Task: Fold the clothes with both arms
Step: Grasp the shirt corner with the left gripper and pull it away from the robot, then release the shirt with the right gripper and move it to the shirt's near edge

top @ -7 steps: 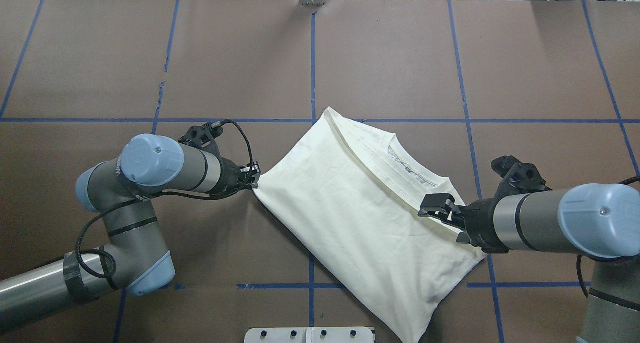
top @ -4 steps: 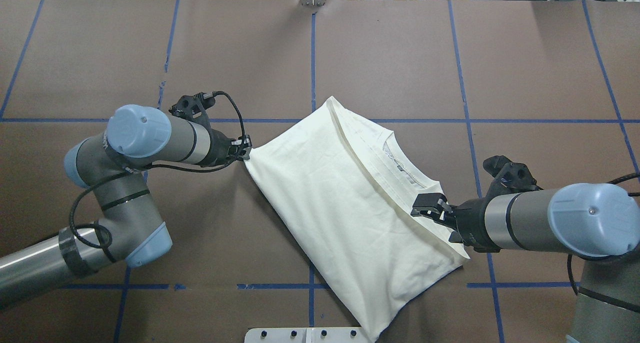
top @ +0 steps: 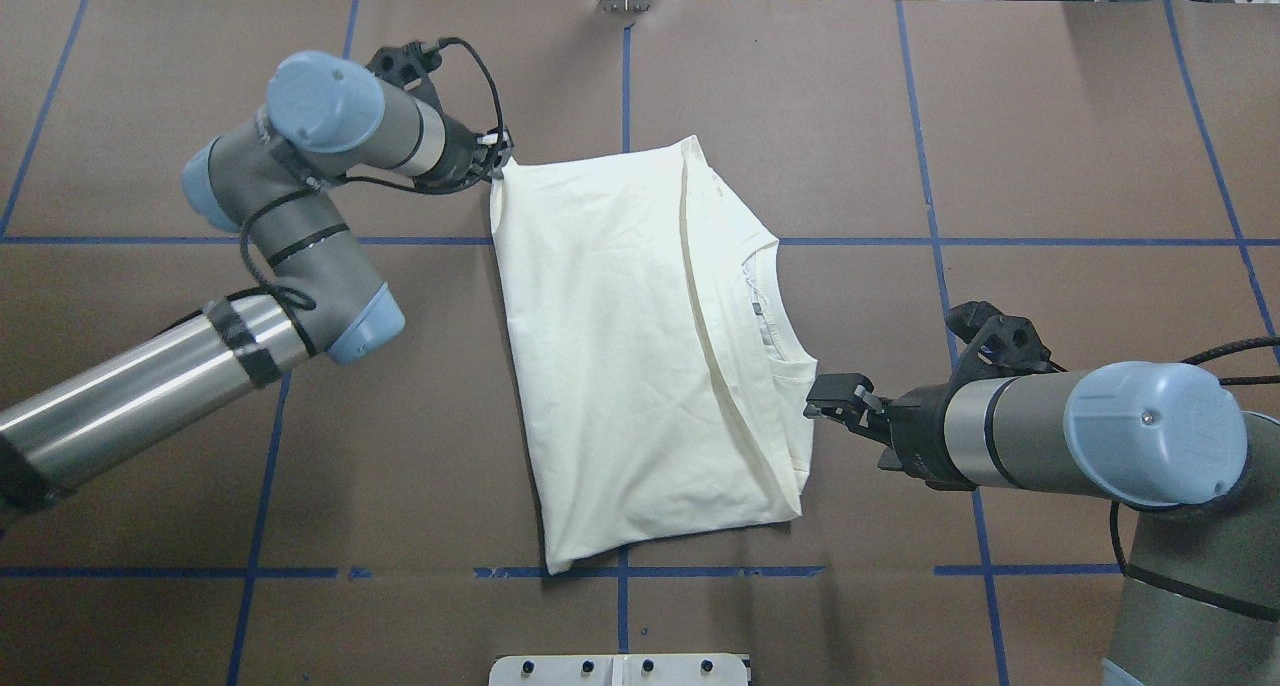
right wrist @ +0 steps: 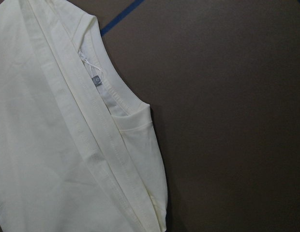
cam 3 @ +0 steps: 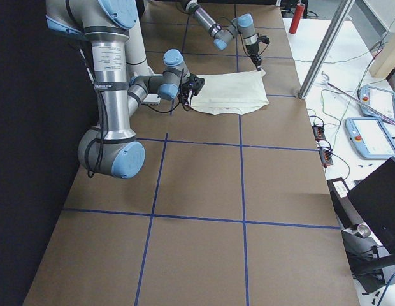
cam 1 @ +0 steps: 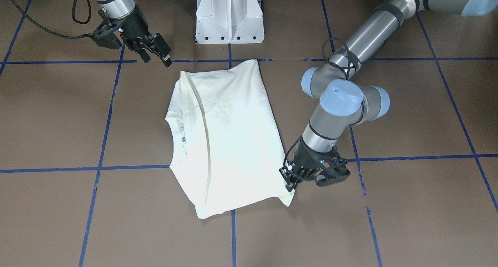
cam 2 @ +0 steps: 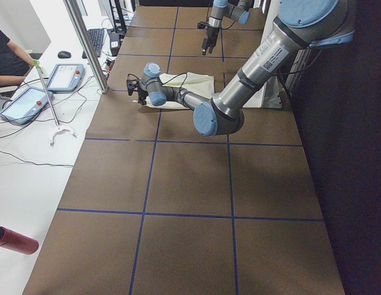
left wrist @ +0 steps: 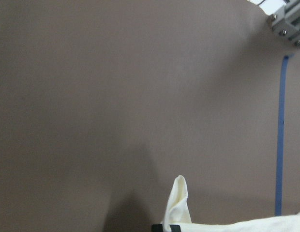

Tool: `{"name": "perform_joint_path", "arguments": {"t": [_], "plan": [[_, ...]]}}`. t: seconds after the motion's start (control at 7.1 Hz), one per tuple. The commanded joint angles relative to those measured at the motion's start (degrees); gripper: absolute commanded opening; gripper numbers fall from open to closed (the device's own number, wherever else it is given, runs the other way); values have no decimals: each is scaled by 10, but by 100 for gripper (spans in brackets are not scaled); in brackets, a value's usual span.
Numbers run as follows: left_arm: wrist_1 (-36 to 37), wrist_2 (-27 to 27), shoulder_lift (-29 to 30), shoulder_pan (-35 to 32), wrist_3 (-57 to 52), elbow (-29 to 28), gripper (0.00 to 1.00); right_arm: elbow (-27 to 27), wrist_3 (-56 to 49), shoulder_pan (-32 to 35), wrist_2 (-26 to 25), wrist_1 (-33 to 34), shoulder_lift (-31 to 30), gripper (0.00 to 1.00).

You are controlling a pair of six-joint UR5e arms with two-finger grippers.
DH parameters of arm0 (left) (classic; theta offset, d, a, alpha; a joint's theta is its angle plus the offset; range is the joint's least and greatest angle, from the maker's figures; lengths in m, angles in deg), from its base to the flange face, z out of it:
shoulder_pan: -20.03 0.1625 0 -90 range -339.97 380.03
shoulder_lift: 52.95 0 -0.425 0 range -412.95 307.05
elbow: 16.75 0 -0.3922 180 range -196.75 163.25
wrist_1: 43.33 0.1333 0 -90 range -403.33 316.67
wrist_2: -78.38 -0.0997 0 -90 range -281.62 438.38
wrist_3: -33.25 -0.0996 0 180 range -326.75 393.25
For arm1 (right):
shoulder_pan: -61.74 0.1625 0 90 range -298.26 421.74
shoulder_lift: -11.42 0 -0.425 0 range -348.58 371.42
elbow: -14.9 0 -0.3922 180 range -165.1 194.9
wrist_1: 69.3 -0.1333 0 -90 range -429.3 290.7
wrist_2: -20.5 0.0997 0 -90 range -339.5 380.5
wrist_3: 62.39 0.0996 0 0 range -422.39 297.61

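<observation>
1. The folded cream T-shirt (top: 620,346) lay slanted across the brown table (top: 900,116) a second ago. It now sits nearly square with the blue tape lines (top: 625,86), plain side up.
2. The left gripper (cam 1: 290,181) has swung away from the robot, dragging its corner with it. That pull appears to be what has turned the bundle.
3. The right gripper (cam 1: 157,57) was over the edge near the collar (top: 765,306). It is now off the cloth with its fingers spread and nothing between them. Its wrist camera shows the collar, part of the folded shirt and bare table below.
4. The left gripper is pinching the shirt's far left corner, pressed together on it. A small tuft of fabric pokes up at the bottom of its wrist view.
5. This reads as a straightening step, with the fold itself already made and the garment being lined up for what follows.
6. The shirt lies at the table's centre, over the middle tape line. Its near edge is close to the near cross line, and the collar opening faces the robot's right.
7. The right gripper hangs above the table near the collar-side edge but apart from it, and its height is hard to judge. The left gripper touches the cloth at the opposite, far corner.
</observation>
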Motion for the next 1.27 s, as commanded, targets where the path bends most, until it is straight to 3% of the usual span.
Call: {"name": "perform_joint_path", "arguments": {"t": [0.0, 0.14, 0.28, 0.42, 0.7, 1.13], "plan": [[-30, -4, 13, -9, -7, -8, 41, -62, -3, -16, -37, 2, 71, 100], [-31, 29, -92, -6, -5, 135, 42, -113, -7, -28, -37, 10, 101, 100], [-31, 60, -150, -6, -5, 207, 42, -154, -72, -34, -34, 87, 167, 100], [-30, 61, -155, -5, -5, 213, 43, -164, -156, -40, -36, 168, 203, 100], [-32, 61, -155, -5, -4, 212, 43, -240, -200, -43, -38, 184, 260, 100], [-33, 61, -155, -4, -4, 212, 43, -249, -344, -29, -33, 228, 256, 100]]}}
